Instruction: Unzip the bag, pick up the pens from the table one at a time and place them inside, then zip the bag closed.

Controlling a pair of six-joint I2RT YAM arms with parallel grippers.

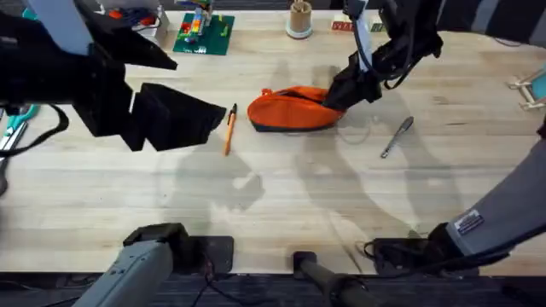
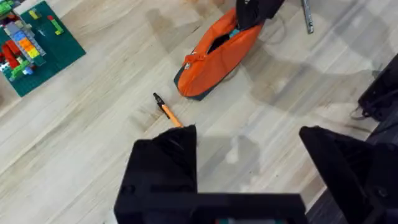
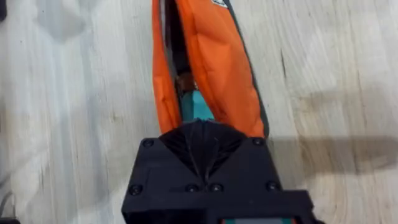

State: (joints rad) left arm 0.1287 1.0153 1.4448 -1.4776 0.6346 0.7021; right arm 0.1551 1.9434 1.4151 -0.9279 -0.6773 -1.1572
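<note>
The orange bag (image 1: 288,109) lies mid-table with its zipper partly open, showing dark lining (image 3: 177,50). My right gripper (image 1: 345,92) is shut on the bag's right end (image 3: 208,93), where a small teal piece (image 3: 198,106) sits at the zipper. The orange pen (image 1: 229,130) with a black end lies left of the bag, also seen in the left wrist view (image 2: 166,111). The silver-grey pen (image 1: 397,136) lies to the bag's right. My left gripper (image 1: 200,115) hovers open just left of the orange pen, its fingers (image 2: 165,168) wide apart above the table (image 1: 281,196).
A green baseplate with coloured bricks (image 1: 205,34) and a cup of sticks (image 1: 299,19) stand at the back edge. A teal-handled item (image 1: 13,126) lies at the far left edge. Bare wood stretches across the front of the table.
</note>
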